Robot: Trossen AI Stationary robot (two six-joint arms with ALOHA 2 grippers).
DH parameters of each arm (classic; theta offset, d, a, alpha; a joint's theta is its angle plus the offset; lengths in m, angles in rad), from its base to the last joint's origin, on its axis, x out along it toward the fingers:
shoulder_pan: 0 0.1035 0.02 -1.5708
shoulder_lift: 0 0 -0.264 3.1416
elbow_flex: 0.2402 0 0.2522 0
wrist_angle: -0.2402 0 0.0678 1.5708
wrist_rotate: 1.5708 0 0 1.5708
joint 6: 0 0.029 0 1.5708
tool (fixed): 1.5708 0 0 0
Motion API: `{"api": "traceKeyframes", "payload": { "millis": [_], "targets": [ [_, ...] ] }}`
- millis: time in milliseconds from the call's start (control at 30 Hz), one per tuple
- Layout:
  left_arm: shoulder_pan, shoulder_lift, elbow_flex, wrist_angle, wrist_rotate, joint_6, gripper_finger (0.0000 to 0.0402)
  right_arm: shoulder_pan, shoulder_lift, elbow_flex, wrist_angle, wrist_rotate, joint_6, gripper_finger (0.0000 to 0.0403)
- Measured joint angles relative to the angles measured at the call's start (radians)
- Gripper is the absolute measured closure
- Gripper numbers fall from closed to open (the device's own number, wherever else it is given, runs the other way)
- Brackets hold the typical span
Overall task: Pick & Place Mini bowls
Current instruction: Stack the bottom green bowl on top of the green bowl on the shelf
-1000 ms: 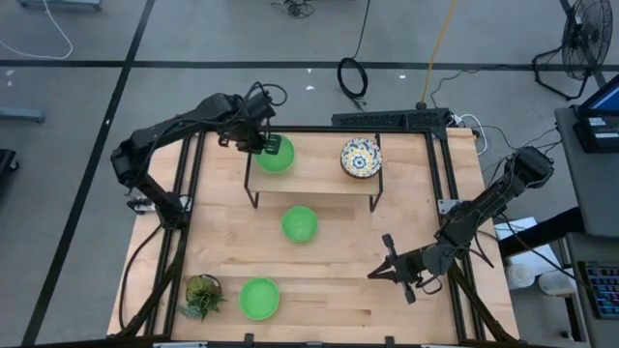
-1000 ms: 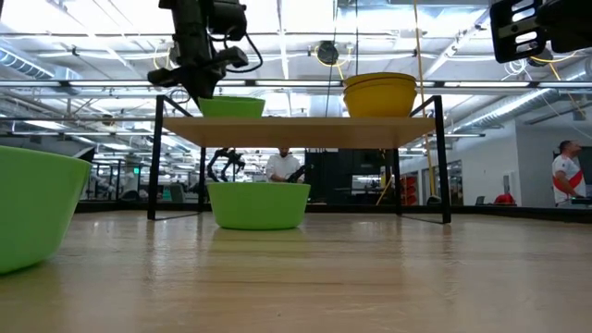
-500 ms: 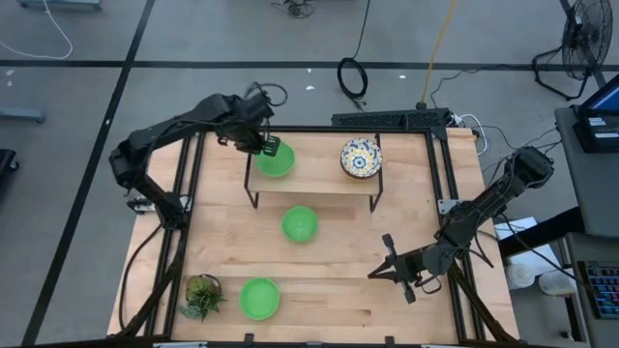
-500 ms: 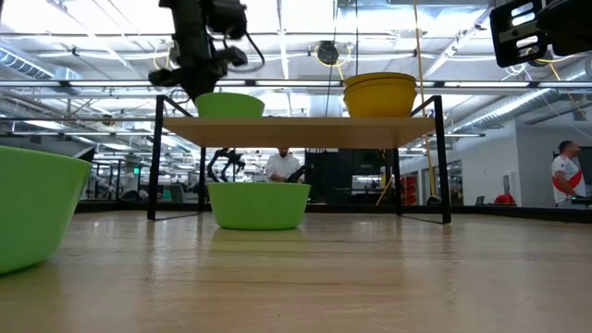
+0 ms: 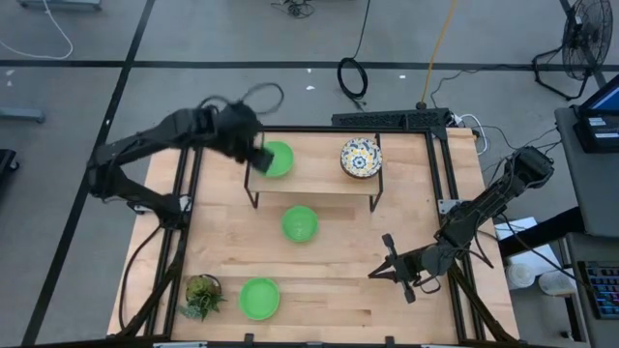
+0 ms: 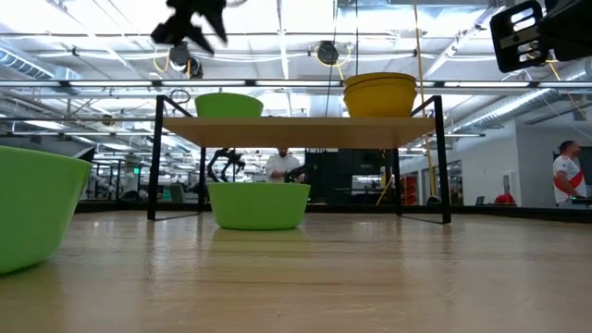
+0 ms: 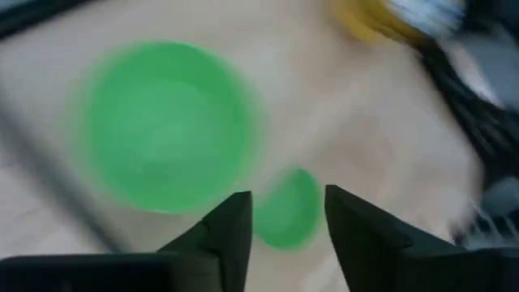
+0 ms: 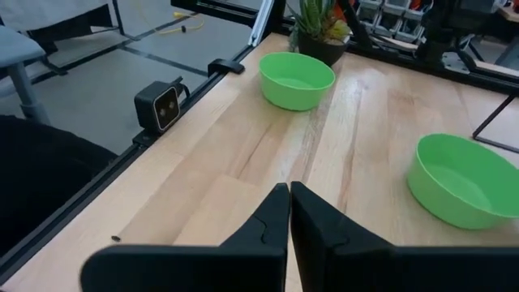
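On the raised wooden shelf point(image 5: 314, 184) at the far side, a green mini bowl point(image 5: 280, 159) point(image 6: 228, 104) stands on its base at the left end. A floral bowl point(image 5: 361, 158), yellow outside point(image 6: 379, 94), stands at the right end. My left gripper point(image 5: 258, 158) point(image 6: 190, 23) hovers open above the green bowl's left rim, clear of it. Another green bowl point(image 5: 300, 223) sits on the table in front of the shelf. A third point(image 5: 259, 298) is near the front edge. My right gripper point(image 5: 387, 269) point(image 8: 289, 203) waits shut at the front right.
A small spiky potted plant point(image 5: 202, 295) stands at the front left corner, beside the near green bowl. The shelf's black legs point(image 6: 158, 157) stand on either side of the middle bowl. Bare wood point(image 5: 338, 309) lies between the near bowl and my right gripper. People show in the room beyond.
My left gripper has opened and let go of the green bowl, which now stands on the shelf's left end. The gripper has then risen well above the shelf.
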Motion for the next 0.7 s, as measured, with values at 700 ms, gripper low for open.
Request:
{"api": "traceKeyframes", "payload": {
  "millis": [700],
  "targets": [
    [-1.003, 0.179, -0.174, 0.106, -0.398, -0.555, 0.0231, 0.000, 0.000, 0.000, 0.002, 0.000, 0.069, 0.0402]
  ]
}}
